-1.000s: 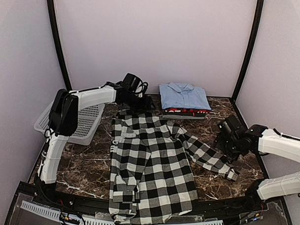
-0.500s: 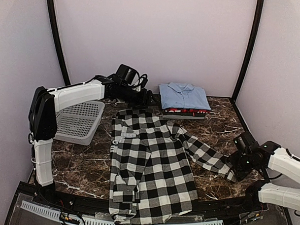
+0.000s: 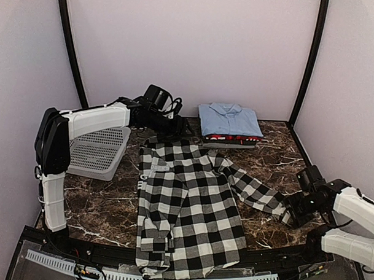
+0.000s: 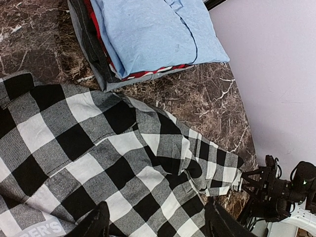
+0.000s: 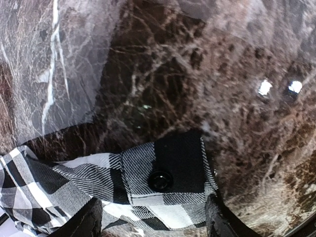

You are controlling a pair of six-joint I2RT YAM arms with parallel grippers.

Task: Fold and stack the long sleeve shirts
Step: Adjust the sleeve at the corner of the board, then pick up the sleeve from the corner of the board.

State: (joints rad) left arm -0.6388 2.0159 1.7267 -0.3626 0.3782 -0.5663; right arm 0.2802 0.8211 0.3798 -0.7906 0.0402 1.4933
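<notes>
At the far left of the dark marble counter (image 3: 105, 201) sits a grey perforated basket (image 3: 97, 150), back by the wall. The left arm reaches over it toward the middle, and the left pincer (image 3: 180, 124) hangs just above the collar end of the check shirt (image 3: 185, 201). In its wrist view the left pincer (image 4: 155, 224) is released: its two fingers (image 4: 96, 222) stand well apart with nothing between them, only black-and-white cloth below.

The check shirt lies flat down the middle of the counter, collar toward the back wall and hem at the near edge. Its left sleeve is folded in along the body, and white block lettering (image 3: 142, 174) runs down that side. Its right sleeve (image 3: 259, 195) stretches out at a slant to the right.

Behind the shirt and a little right, against the back wall, is a folded pile. The light blue collared shirt (image 3: 229, 120) lies on top, the red shirt (image 3: 233, 139) shows as a thin edge beneath it, and a dark grey layer (image 4: 86, 42) sits under that. The pile lies just beside the check shirt's shoulder.

At the right, the right pincer (image 3: 290, 211) is down low at the cuff (image 5: 163, 190) of the outstretched sleeve. In its wrist view the right pincer (image 5: 155, 222) is released, its fingers (image 5: 94, 219) spread on either side of the buttoned cuff, which lies flat on the counter
</notes>
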